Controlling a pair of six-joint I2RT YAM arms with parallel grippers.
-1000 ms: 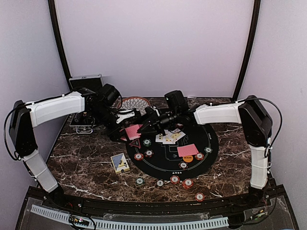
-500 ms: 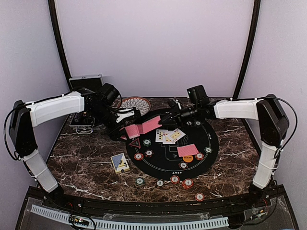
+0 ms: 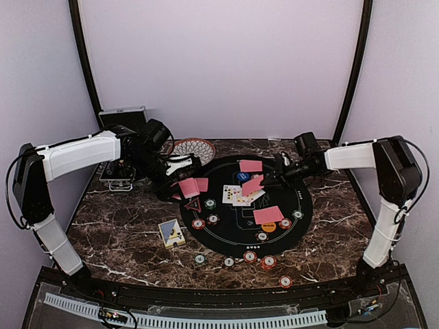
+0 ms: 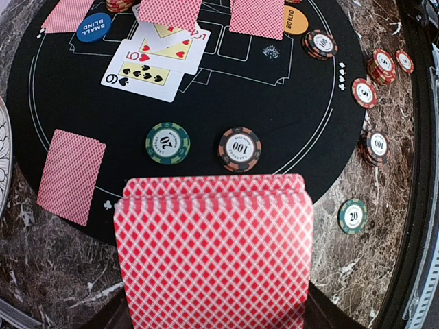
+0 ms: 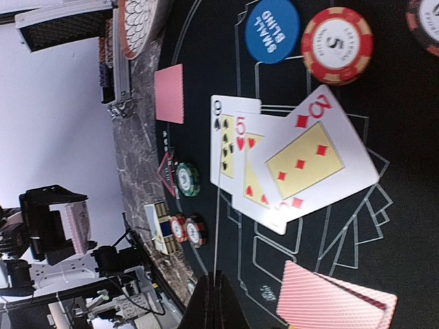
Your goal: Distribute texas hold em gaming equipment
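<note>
My left gripper [image 3: 180, 184] holds a deck of red-backed cards [image 4: 212, 253] over the mat's left edge; the deck hides its fingers. My right gripper [image 5: 219, 282] is shut on a single card [image 3: 252, 185], edge-on in the right wrist view, held above the face-up cards [image 4: 154, 62]. Red-backed cards lie on the black mat [image 3: 302, 205] at the far side [image 3: 251, 165], the near right [image 3: 267, 215] and the left [image 4: 68, 175]. The blue button [image 5: 272, 31], orange button [image 4: 295, 19], red triangle marker [image 3: 193, 205] and chips [image 4: 167, 142] [image 4: 240, 148] sit on the mat.
A patterned bowl [image 3: 194, 147] stands behind the mat and a silver-edged black case [image 3: 122, 118] at the back left. A small blue and yellow card box [image 3: 171, 232] lies left of the mat. Several more chips [image 3: 250, 257] line the near marble.
My right gripper has drawn one card off the deck and carried it to the right across the mat. The left arm and the deck have stayed put.
</note>
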